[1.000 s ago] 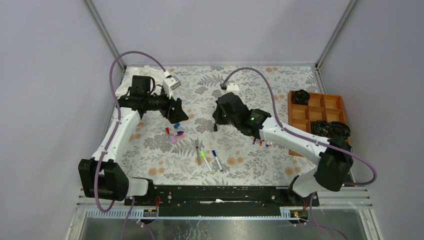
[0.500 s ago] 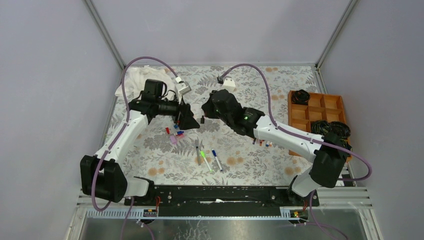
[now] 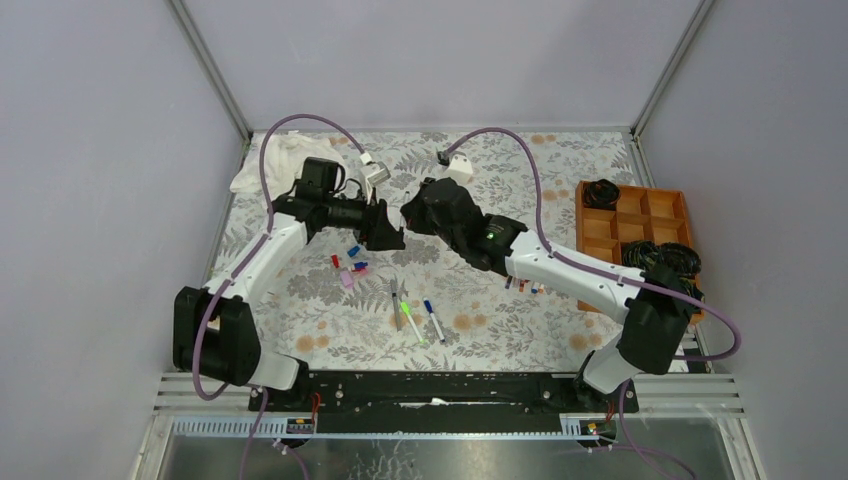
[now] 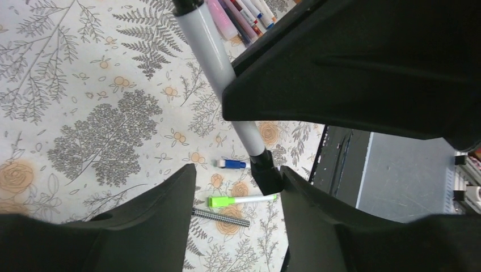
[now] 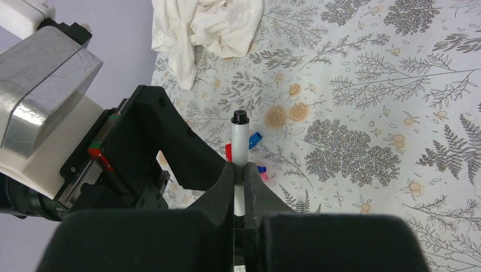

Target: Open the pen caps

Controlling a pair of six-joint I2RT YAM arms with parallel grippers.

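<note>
One pen (image 5: 239, 141), two roles: your right gripper (image 5: 240, 168) clamps it steady so the spread-fingered left gripper (image 4: 235, 177) can pull the cap (image 4: 265, 169).

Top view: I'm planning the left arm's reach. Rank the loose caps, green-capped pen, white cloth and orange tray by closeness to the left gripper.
From the left gripper:
1. Loose caps, just near-left of it.
2. Green-capped pen, nearer the bases.
3. White cloth, far-left corner.
4. Orange tray, right edge.
</note>
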